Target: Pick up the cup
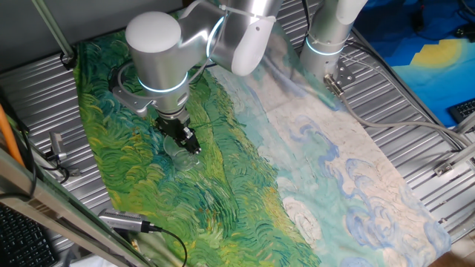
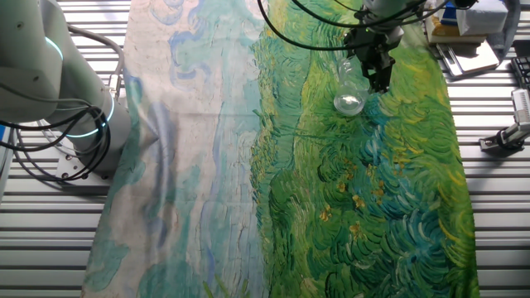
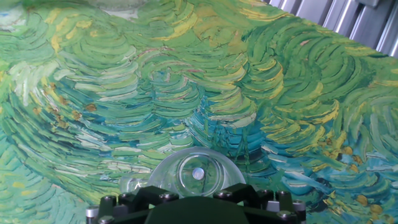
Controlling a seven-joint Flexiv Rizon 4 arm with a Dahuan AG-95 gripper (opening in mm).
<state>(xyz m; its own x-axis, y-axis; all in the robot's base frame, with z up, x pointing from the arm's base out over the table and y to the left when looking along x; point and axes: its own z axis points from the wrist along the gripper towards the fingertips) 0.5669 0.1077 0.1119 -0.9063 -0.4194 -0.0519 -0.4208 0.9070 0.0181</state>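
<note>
The cup (image 2: pixel 349 89) is clear and colourless, hard to see against the green painted cloth (image 2: pixel 373 190). It stands upright just below my gripper (image 2: pixel 374 73), at the far end of the cloth. My gripper (image 1: pixel 187 141) points down with its fingers close together on the cup's rim. In the hand view the cup (image 3: pixel 198 173) fills the lower middle, seen end-on as round rings, right against the gripper body. The fingertips are hidden there.
The cloth (image 1: pixel 312 170) covers a ribbed metal table (image 1: pixel 44 89). The arm's base (image 1: pixel 326 44) stands at one side. A cable and plug (image 1: pixel 126 221) lie near the cloth's edge. A metal clamp (image 2: pixel 505 136) and stacked boxes (image 2: pixel 472 33) sit beside the cloth.
</note>
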